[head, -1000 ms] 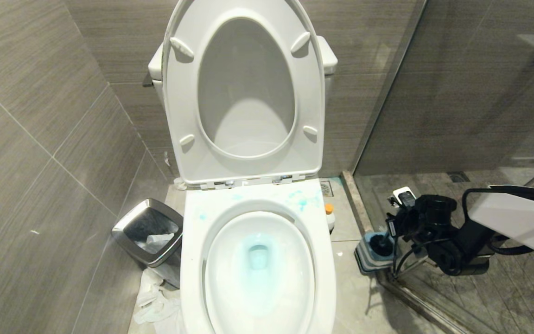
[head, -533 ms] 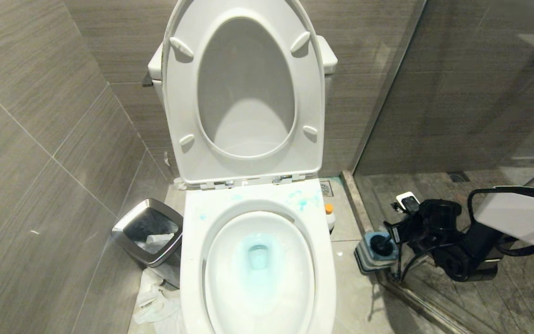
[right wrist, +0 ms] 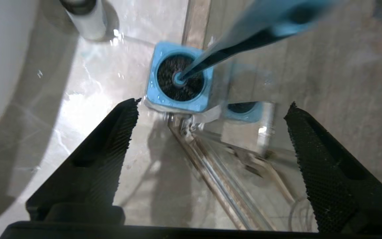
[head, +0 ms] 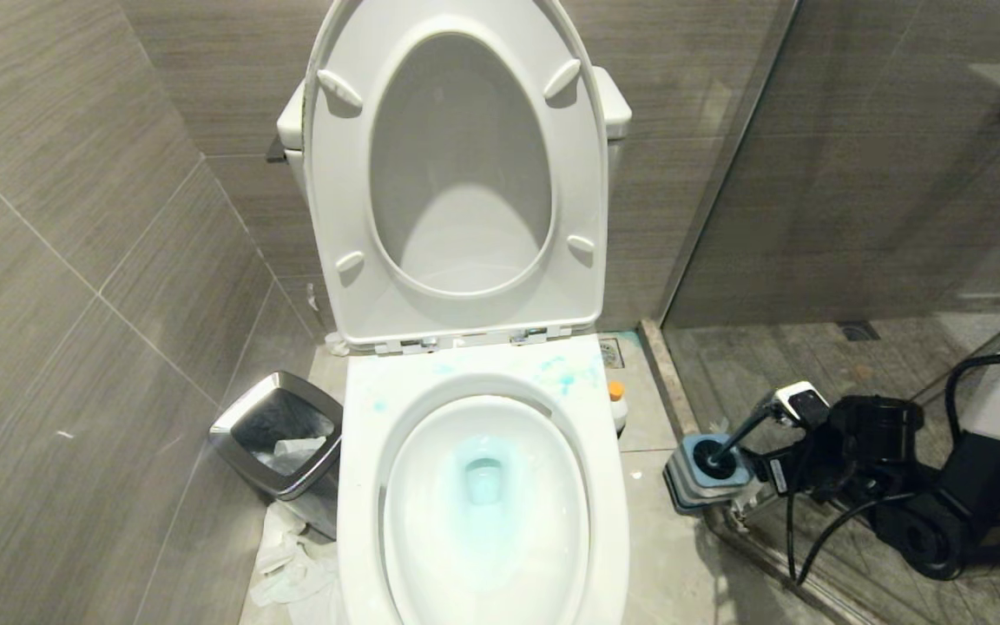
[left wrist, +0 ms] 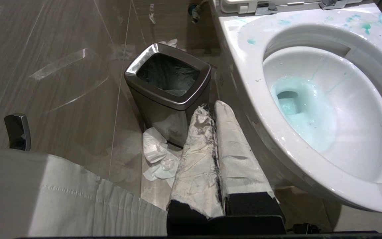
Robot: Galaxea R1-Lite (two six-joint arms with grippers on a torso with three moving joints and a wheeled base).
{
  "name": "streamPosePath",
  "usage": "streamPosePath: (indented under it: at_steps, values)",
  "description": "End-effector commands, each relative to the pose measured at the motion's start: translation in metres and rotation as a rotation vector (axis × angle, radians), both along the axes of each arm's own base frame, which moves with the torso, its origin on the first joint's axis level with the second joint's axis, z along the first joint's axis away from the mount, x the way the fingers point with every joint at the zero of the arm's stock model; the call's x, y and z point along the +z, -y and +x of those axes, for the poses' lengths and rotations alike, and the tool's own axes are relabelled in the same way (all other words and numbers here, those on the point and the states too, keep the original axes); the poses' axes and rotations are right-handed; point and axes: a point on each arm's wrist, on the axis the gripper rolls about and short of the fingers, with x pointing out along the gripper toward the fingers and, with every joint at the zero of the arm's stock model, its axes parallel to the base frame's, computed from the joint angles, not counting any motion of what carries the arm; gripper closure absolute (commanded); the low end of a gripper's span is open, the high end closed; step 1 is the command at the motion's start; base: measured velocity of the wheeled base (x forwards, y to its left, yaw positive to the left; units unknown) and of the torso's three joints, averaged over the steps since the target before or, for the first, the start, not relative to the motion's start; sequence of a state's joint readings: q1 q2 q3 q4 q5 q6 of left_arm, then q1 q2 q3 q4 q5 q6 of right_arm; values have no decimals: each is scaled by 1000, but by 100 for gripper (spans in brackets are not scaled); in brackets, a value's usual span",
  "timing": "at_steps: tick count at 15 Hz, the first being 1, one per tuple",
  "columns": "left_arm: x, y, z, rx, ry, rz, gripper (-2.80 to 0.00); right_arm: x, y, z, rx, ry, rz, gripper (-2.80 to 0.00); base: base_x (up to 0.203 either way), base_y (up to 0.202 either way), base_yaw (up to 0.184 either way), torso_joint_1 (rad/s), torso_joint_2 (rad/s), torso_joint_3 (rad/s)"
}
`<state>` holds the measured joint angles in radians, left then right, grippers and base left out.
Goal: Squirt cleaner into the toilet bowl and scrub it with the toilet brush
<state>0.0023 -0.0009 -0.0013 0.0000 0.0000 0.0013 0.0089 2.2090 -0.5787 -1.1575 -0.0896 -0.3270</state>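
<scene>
The toilet bowl [head: 359, 469] stands open, with light blue water in its basin [left wrist: 297, 106]. The cleaner [head: 615, 406], a small white bottle with an orange cap, stands on the floor at the bowl's right. The toilet brush [head: 747, 427] sits head-down in its square blue holder [head: 682, 477], its handle [right wrist: 244, 36] leaning right. My right gripper [right wrist: 212, 103] hangs open just right of the holder [right wrist: 177, 103], with nothing between its fingers. My left gripper [left wrist: 211, 108] is shut and empty, low beside the bowl's left flank, and does not show in the head view.
A steel waste bin [head: 279, 438] stands left of the toilet, with crumpled tissue [head: 292, 564] on the floor beside it. Seat and lid [head: 457, 174] are raised. A glass shower partition [head: 726, 217] and its floor rail [right wrist: 211, 172] run right behind the holder. Blue spatter [head: 565, 378] marks the rim.
My right gripper has opened off the brush handle and drawn back to the right. The handle tipped further right, with its head still in the holder. The left arm stayed still.
</scene>
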Motion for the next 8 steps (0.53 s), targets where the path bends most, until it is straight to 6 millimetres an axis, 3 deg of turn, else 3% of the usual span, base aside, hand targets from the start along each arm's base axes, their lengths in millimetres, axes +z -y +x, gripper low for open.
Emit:
streamPosePath:
  at_steps: [1, 2, 3, 8]
  values:
    - [0, 0, 0, 0, -1, 0, 0, 36, -1, -23, 23, 133, 12, -280, 0, 0, 0, 0, 0, 0]
    - [0, 0, 0, 0, -2, 0, 0, 47, -1, -30, 37, 190, 23, -280, 0, 0, 0, 0, 0, 0]
    - [0, 0, 0, 1, -1, 0, 0, 58, -1, -35, 44, 242, 28, 0, 0, 0, 0, 0, 0, 0]
    - [0, 0, 0, 0, -1, 0, 0, 101, -1, -59, 41, 397, 44, 0, 0, 0, 0, 0, 0, 0]
